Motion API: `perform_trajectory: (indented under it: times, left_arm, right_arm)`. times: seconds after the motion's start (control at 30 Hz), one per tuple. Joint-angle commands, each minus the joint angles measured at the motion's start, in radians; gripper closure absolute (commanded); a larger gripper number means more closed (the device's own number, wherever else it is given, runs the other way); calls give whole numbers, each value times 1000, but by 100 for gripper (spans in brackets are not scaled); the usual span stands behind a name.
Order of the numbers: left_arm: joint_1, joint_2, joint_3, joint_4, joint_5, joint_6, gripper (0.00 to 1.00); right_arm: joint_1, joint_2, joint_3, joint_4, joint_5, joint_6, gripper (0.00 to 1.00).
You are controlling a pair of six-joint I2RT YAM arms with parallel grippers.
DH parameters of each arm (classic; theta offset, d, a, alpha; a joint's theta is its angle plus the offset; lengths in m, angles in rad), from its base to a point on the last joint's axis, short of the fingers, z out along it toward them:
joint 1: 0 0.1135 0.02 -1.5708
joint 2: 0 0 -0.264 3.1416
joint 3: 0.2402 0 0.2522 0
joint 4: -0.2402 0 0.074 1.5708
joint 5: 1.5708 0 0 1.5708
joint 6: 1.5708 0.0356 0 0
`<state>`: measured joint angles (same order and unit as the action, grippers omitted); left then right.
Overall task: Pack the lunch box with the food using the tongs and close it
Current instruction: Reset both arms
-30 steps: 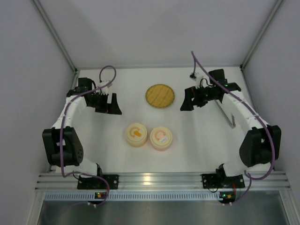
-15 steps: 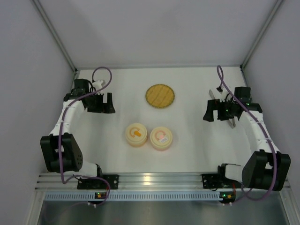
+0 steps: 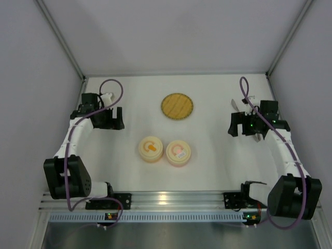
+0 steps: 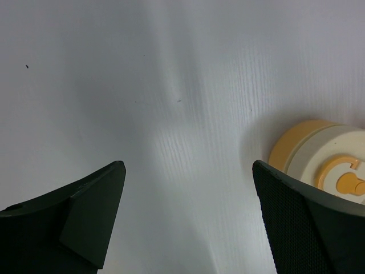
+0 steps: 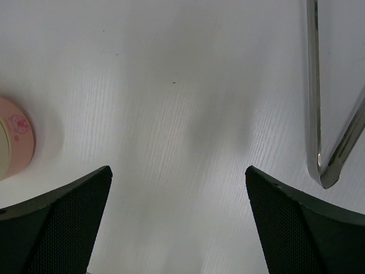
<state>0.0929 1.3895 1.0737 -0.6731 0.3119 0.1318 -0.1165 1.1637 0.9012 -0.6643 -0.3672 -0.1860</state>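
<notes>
The tongs [image 5: 313, 85] lie on the white table at the right, their joined end near my right gripper [image 5: 178, 170]. From above they [image 3: 234, 105] are mostly hidden under the right arm. My right gripper [image 3: 243, 129] hangs open and empty just left of them. The lunch box shows as two round containers with cream lids on: one orange [image 3: 151, 149], one pink [image 3: 178, 153]. Both sit at mid-table. My left gripper [image 3: 110, 123] is open and empty at the far left, over bare table [image 4: 188, 165], with the orange container [image 4: 319, 165] to its right. No food is in view.
A round woven plate [image 3: 177, 106] sits behind the two containers. The pink container's edge [image 5: 14, 142] shows at the left of the right wrist view. White enclosure walls stand close behind and to both sides of the arms.
Both arms have swung outward from the centre. The right gripper moved right until it stood over the tongs. The left gripper moved left and slightly nearer. Both stayed open.
</notes>
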Motion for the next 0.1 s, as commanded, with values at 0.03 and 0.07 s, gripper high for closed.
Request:
perform_trajectory:
  times: [0.03,0.07]
  left_arm:
    - [7,-63,-17,63,-8,-36,2]
    - [8,-69,-15,61,-7,-43,2]
  right_arm:
    - [-14,-65,-19,77,25,13,0]
    - [-14,-79,-36,83,31,13,1]
